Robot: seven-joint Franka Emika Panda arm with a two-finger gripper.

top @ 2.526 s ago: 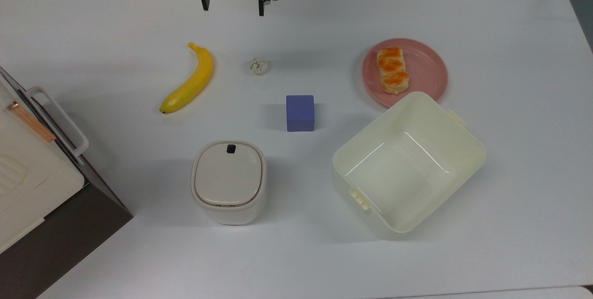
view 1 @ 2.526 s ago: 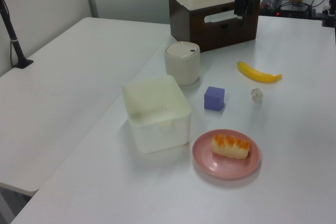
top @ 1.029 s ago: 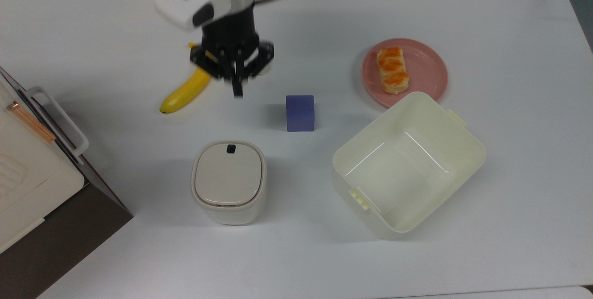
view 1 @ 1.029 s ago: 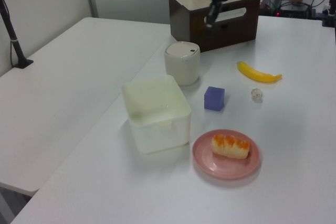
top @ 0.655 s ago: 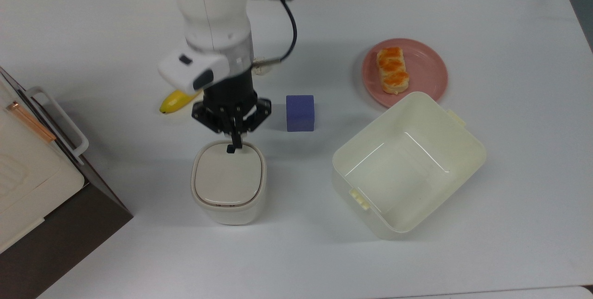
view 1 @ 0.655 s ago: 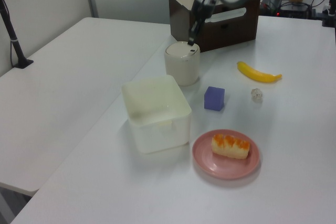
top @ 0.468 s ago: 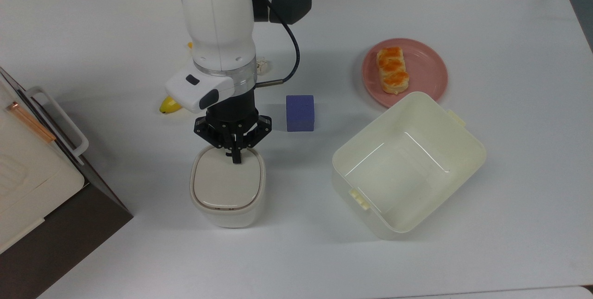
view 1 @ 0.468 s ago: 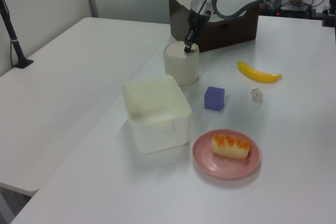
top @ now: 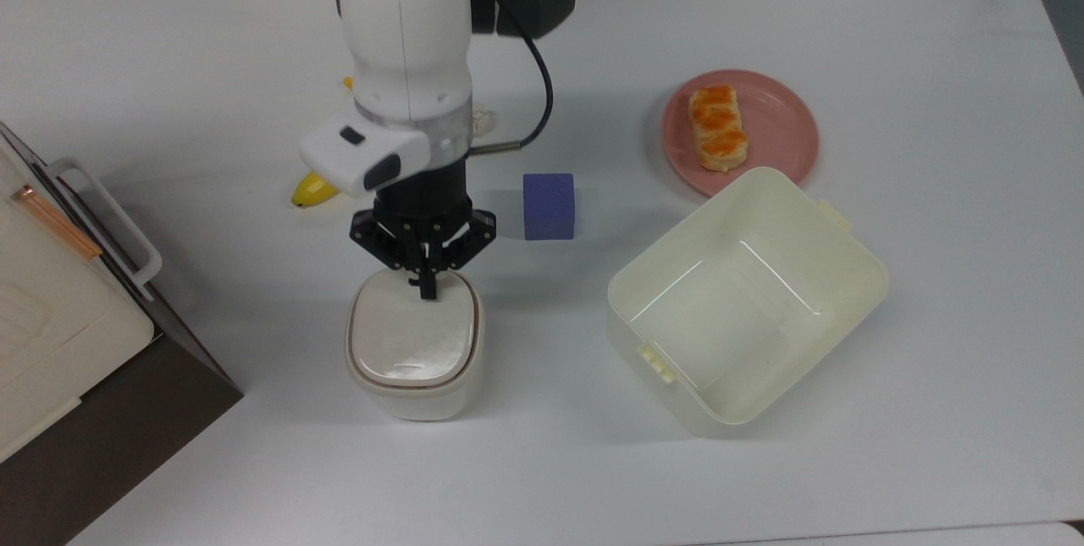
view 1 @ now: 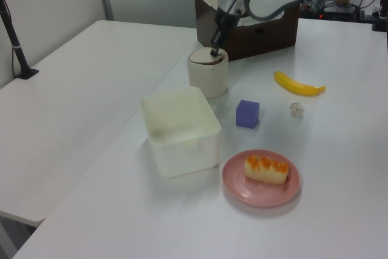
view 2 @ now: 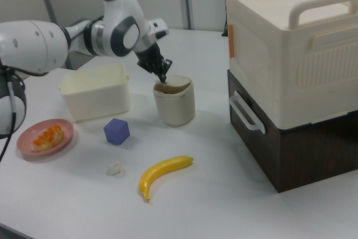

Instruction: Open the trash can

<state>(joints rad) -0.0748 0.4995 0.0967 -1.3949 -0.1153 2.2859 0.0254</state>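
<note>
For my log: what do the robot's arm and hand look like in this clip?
The glossy white arm has rounded links with dark grey joint sections and a thin black cable looping beside it. A white wrist block bearing dark oval marks sits above the black two-finger hand with its angular linkage.

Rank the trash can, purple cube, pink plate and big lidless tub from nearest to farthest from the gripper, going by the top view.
1. Trash can, right under the gripper.
2. Purple cube, to its right.
3. Lidless tub, further right.
4. Pink plate, upper right.
</note>
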